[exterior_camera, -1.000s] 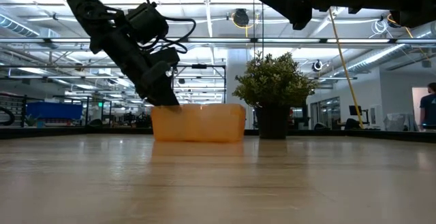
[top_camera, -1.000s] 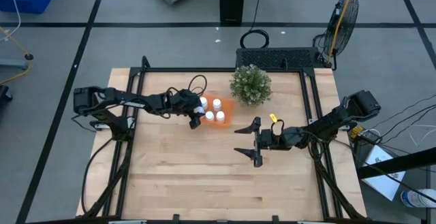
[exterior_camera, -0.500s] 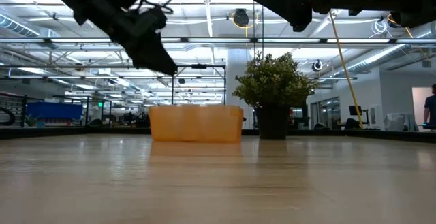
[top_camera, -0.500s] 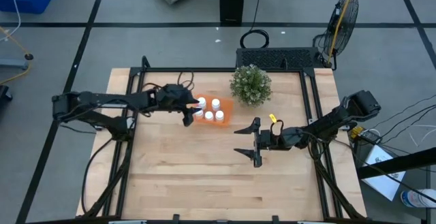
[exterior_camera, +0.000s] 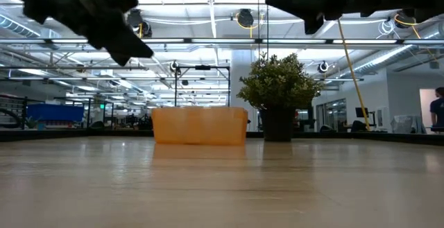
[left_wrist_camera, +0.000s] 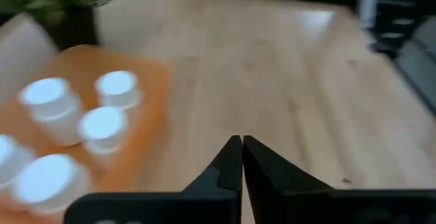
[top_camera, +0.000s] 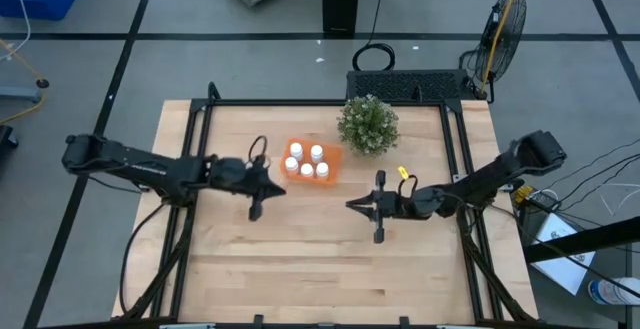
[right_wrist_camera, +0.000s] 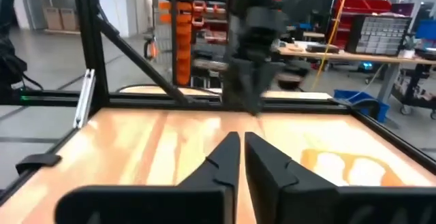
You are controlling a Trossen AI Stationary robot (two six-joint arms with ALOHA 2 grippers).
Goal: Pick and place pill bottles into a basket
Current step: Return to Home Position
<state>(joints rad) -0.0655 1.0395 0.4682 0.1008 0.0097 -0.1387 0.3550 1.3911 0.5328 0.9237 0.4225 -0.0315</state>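
The orange basket (top_camera: pixel 334 153) sits on the table's far middle, left of the bushy plant (top_camera: pixel 368 124). Several white pill bottles (top_camera: pixel 307 169) stand upright inside it; they also show in the left wrist view (left_wrist_camera: pixel 102 125). My left gripper (top_camera: pixel 283 189) is shut and empty, above the table just left and near of the basket, pointing toward the table's right. My right gripper (top_camera: pixel 350 204) is shut and empty, above the table's middle right, pointing left. In the low view the basket (exterior_camera: pixel 199 125) stands on the table, with both grippers high above it.
The potted plant (exterior_camera: pixel 279 89) stands right beside the basket's right end. Black frame rails run along the table's left, right and far sides. Bare wood lies between the two grippers and toward the near edge. A person stands far off in the room at the right.
My left gripper has drawn back from inside the basket, going up and toward the table's left and near edge, leaving a bottle behind among the others. My right gripper has shut its wide-open fingers while staying in place.
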